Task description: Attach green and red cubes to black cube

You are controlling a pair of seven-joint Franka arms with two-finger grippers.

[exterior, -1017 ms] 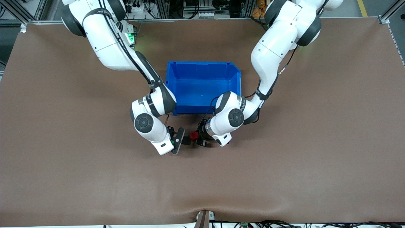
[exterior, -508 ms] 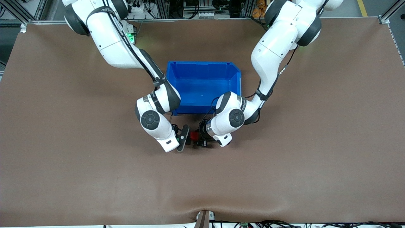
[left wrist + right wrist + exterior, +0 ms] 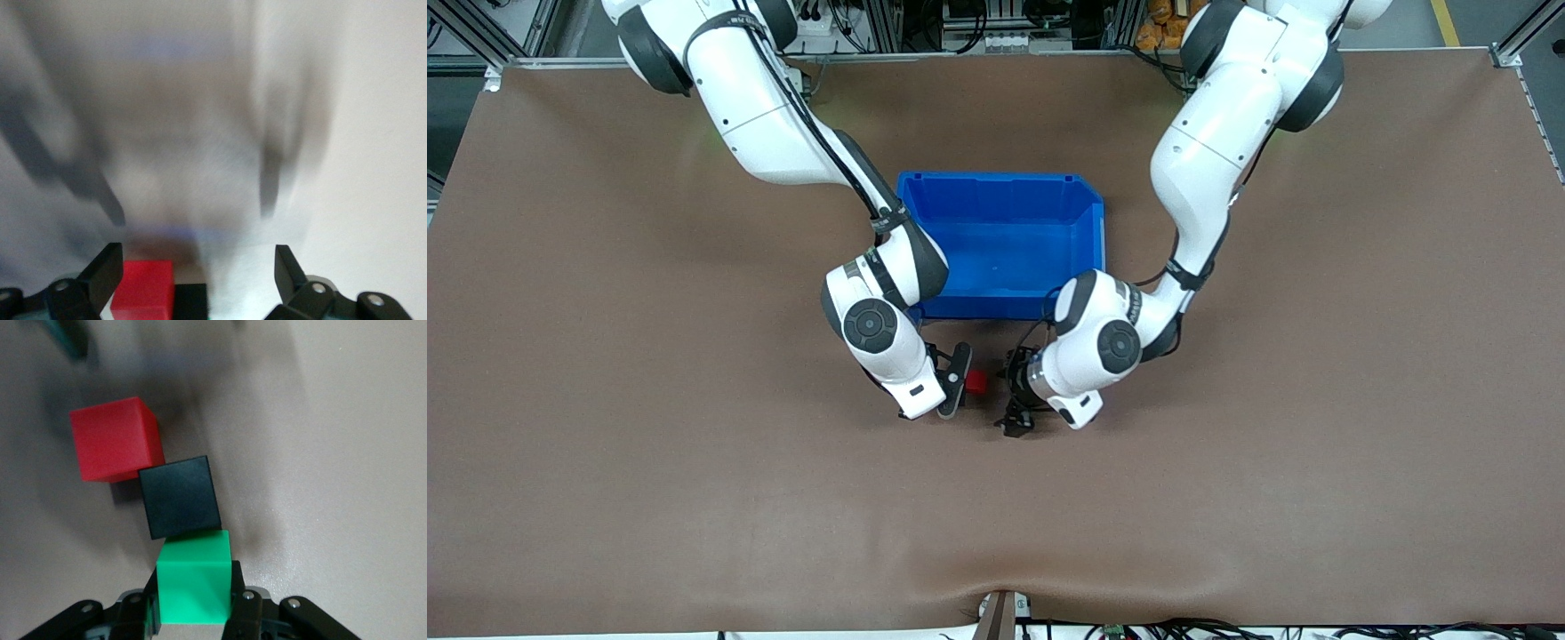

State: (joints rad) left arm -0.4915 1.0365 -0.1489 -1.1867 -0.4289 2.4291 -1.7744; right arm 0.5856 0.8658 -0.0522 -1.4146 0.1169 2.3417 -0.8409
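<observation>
- Note that the right tool grips the green cube between its fingers; this lets it carry the whole chain by one end.
- Observe that the black cube sits against the green cube's outer face, and the red cube meets the black one near a corner. The three read as one joined row, likely held together at the touching faces, though the red joint looks offset rather than flush.
- Locate the chain in the front view at the red cube, between the two tools and nearer the camera than the bin. You cannot tell whether it rests on the worktop or hangs just above it.
- Note that the left tool stands released, jaws spread wide, with the red cube just beside one finger and not pinched. This pose fits a release once the red cube is pressed on.
- Treat all three cubes as rigid, flat-faced and sharp-edged, with a matte, plastic-like finish.
- Note that the bin is open-topped blue moulded plastic; the worktop is a plain brown sheet with a slight ripple at its near edge.
</observation>
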